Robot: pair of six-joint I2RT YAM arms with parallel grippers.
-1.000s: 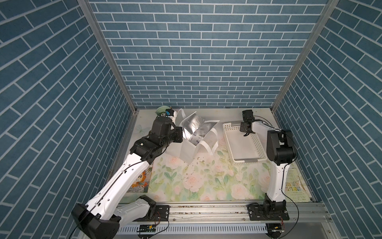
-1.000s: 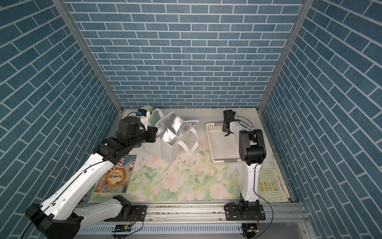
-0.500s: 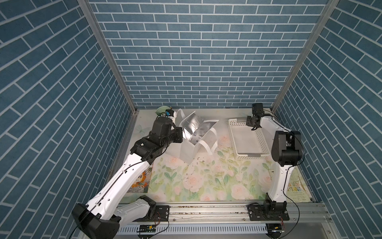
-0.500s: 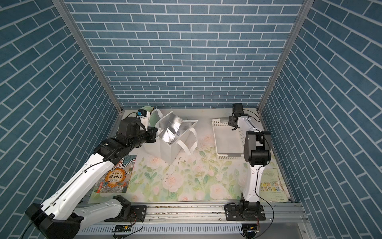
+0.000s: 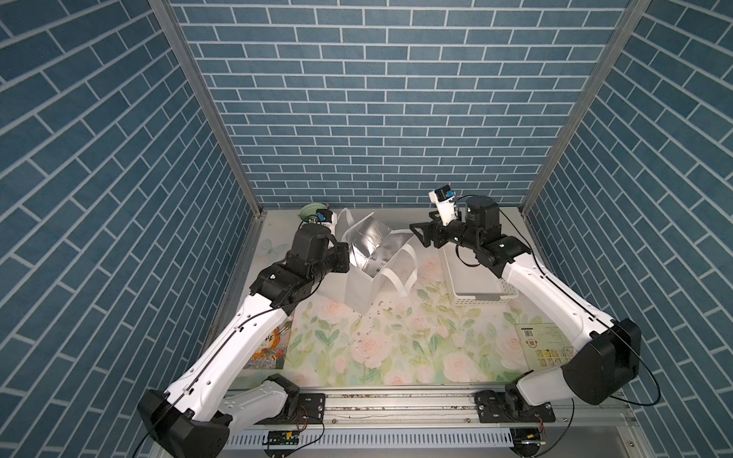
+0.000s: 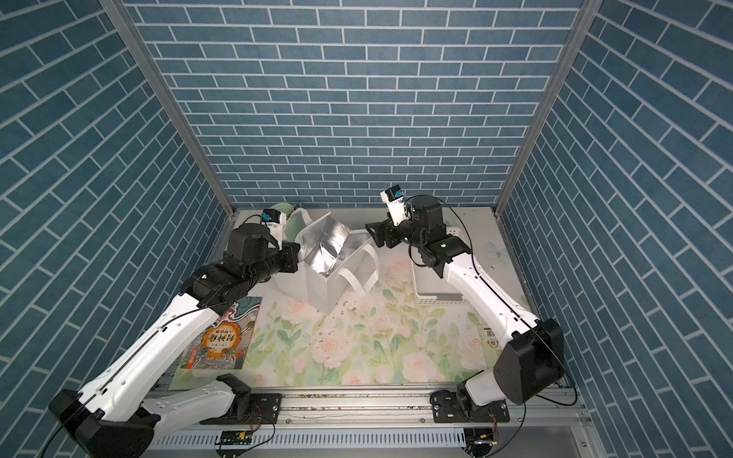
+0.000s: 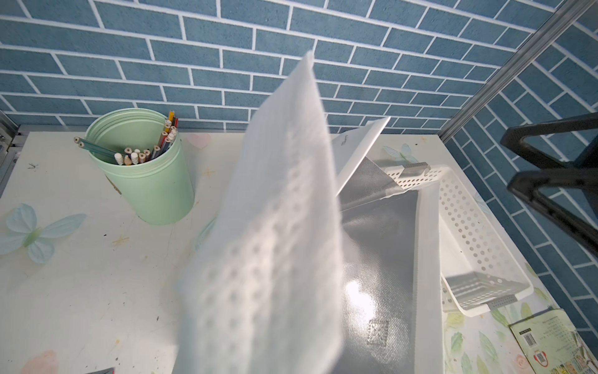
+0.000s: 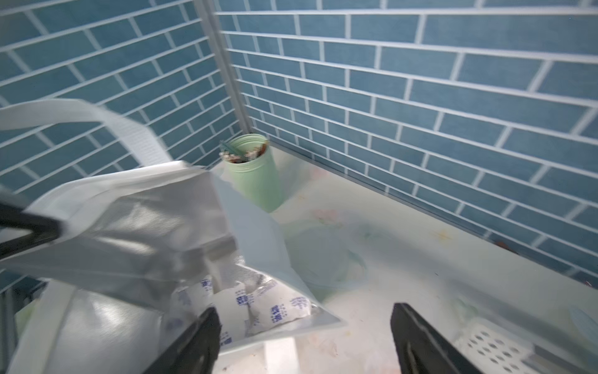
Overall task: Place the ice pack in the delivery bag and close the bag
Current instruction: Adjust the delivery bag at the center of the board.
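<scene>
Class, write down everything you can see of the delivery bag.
The delivery bag is a white boxy tote with shiny silver foil lining and two flat white strap handles. It stands open on the floral mat, beside the white basket. The ice pack, white with blue print, lies inside. The left hand grips the bag's edge.

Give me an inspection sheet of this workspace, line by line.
Surface: floral mat, with dark crumbs scattered by the bag's front corner.
Job's things: delivery bag open; ice pack lies inside on the foil.
Clutter: white basket, green pencil cup, book, booklet.
Grippers: left gripper shut on the bag's edge; right gripper open, empty, beside the bag's mouth.
Cables: black cable loops at the right wrist.
Surroundings: blue brick walls; nothing else seen.
</scene>
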